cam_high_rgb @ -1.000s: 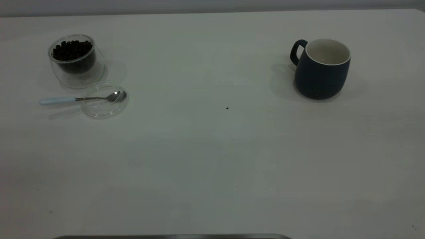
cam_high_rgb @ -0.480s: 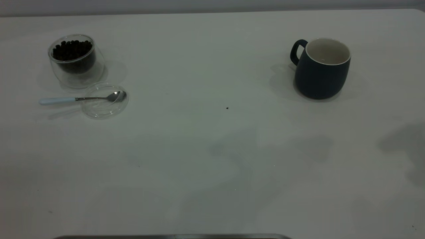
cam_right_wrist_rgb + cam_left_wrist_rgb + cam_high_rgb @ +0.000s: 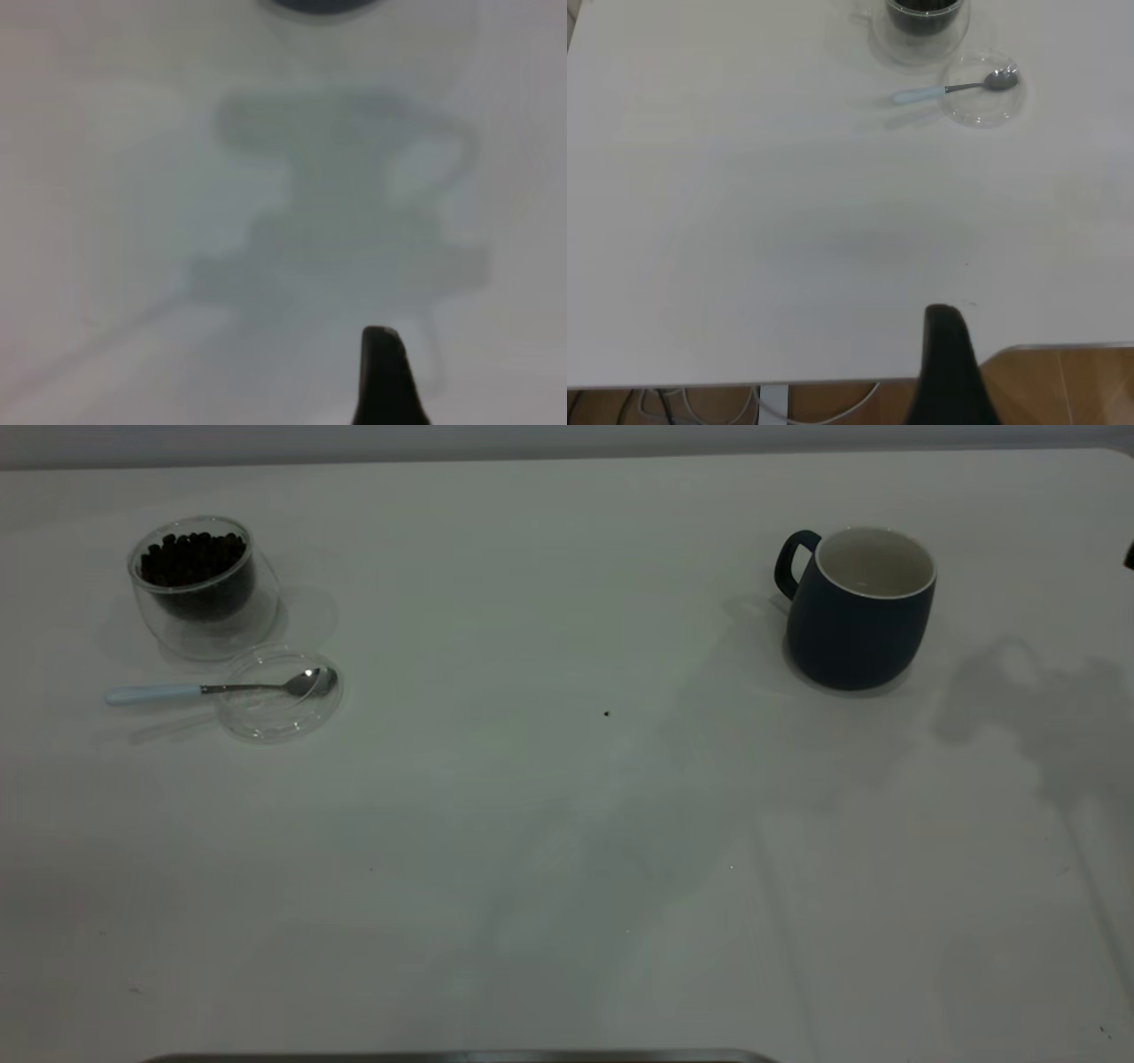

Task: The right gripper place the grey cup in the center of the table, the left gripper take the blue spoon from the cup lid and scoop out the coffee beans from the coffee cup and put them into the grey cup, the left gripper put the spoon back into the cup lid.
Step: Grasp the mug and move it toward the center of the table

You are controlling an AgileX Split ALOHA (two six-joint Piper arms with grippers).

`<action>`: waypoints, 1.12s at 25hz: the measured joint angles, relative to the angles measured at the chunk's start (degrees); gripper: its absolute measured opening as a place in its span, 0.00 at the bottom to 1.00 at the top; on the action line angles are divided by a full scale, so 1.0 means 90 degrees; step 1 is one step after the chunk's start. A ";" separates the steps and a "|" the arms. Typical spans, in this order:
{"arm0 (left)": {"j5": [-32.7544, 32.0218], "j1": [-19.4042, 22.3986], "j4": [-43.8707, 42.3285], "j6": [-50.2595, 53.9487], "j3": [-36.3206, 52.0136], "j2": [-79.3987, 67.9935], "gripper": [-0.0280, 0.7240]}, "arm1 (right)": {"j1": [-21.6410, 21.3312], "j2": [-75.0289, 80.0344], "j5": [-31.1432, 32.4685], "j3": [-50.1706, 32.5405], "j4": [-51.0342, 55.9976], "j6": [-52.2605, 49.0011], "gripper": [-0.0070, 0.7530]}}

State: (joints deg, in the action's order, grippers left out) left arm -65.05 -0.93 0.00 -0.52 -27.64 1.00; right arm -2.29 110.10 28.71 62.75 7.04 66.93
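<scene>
A single black tapered finger of the left gripper [image 3: 950, 363] is seen only in the left wrist view, over the near edge of the table [image 3: 788, 248]; whether its jaws are spread or pressed together cannot be told. Likewise one dark finger of the right gripper [image 3: 383, 376] appears only in the right wrist view, above a soft shadow on the white surface, and its jaw state cannot be told either. In the exterior view neither gripper can be made out, apart from a dark sliver at the right edge and a shadow cast on the table near the grey cup [image 3: 858, 608].

The blue spoon [image 3: 221, 688] is laid flat, its long axis running across the table, the pale handle pointing to the left edge and the shiny metal bowl resting in the cup lid [image 3: 279, 693], a clear round glass disc. Just behind the lid, the squat, clear, rounded coffee cup [image 3: 204, 589] is filled with dark coffee beans [image 3: 193, 558]. Well apart, far right, the rounded matte grey cup stands upright, its loop handle turned left, its interior off-white
</scene>
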 joint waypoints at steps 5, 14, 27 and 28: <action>0.0000 0.0000 0.0000 0.0005 0.0000 0.0000 0.82 | 0.0000 0.0798 -0.0210 0.0558 -0.0043 0.1166 0.61; 0.0000 0.0000 0.0000 0.0005 0.0000 0.0000 0.82 | 0.0244 0.2178 -0.0273 0.1858 -0.0036 0.1993 0.61; 0.0000 0.0000 0.0000 0.0013 0.0000 0.0000 0.82 | 0.0950 0.3041 -0.0255 0.2853 -0.0061 0.2384 0.61; 0.0000 0.0000 0.0000 0.0013 0.0000 0.0000 0.82 | 0.1027 0.3049 -0.0249 0.2859 -0.0087 0.2389 0.61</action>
State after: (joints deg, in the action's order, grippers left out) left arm -65.05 -0.93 0.00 -0.40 -27.64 1.00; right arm 6.95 137.53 26.47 88.48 6.25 88.43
